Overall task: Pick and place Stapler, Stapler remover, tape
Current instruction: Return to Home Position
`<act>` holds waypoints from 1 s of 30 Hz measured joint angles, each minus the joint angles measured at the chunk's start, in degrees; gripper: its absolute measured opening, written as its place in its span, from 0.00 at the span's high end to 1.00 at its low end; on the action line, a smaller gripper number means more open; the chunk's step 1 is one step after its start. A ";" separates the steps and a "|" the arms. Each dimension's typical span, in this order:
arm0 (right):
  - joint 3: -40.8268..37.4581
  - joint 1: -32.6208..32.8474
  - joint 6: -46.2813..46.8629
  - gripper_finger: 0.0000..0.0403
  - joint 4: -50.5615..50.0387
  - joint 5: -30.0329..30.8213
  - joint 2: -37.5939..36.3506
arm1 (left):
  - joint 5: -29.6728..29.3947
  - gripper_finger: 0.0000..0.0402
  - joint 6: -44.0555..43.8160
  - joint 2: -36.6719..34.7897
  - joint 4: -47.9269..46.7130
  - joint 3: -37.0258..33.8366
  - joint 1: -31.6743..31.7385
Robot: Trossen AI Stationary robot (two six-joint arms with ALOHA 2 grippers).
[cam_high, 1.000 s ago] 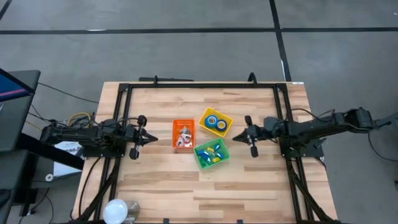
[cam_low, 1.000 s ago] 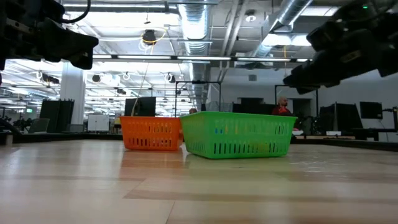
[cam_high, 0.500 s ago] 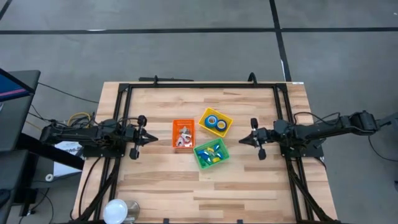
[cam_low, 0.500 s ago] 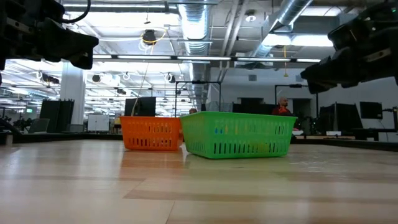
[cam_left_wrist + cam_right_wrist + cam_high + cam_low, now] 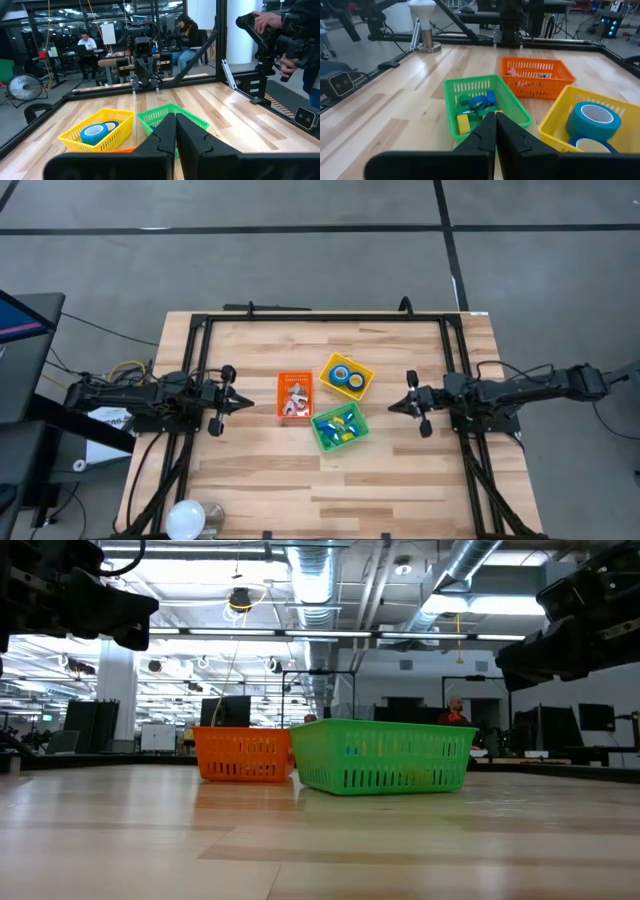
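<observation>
Three bins stand together mid-table. The yellow bin [image 5: 347, 376] holds blue tape rolls [image 5: 594, 120] with white cores. The orange bin [image 5: 295, 395] holds small silvery and red pieces [image 5: 530, 74]. The green bin [image 5: 339, 427] holds small blue, yellow and green items [image 5: 476, 106]. I cannot tell which of these are staplers and which stapler removers. My left gripper [image 5: 247, 402] hangs shut, level, left of the orange bin. My right gripper [image 5: 392, 407] hangs shut to the right of the green bin. Neither holds anything.
A black frame rail [image 5: 320, 318] runs around the table's edges. A white round lamp-like object [image 5: 188, 520] stands at the near left corner. Bare wood lies along the table's near side [image 5: 330, 490]. People sit and stand beyond the table [image 5: 186, 30].
My right gripper has drawn back toward the table's right edge, away from the bins, staying shut and holding nothing. The bins and their contents have kept their places.
</observation>
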 joint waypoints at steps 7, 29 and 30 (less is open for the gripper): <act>-0.02 0.00 0.00 1.00 -7.88 0.07 -6.86 | 0.00 0.99 -0.02 0.00 0.10 0.00 0.00; -0.09 -2.65 0.15 1.00 -19.89 0.11 -20.65 | 0.00 0.99 -0.02 0.00 0.50 0.00 0.02; -0.09 -2.91 0.15 1.00 -19.89 0.09 -21.08 | 0.00 0.99 -0.02 0.00 0.52 0.00 0.02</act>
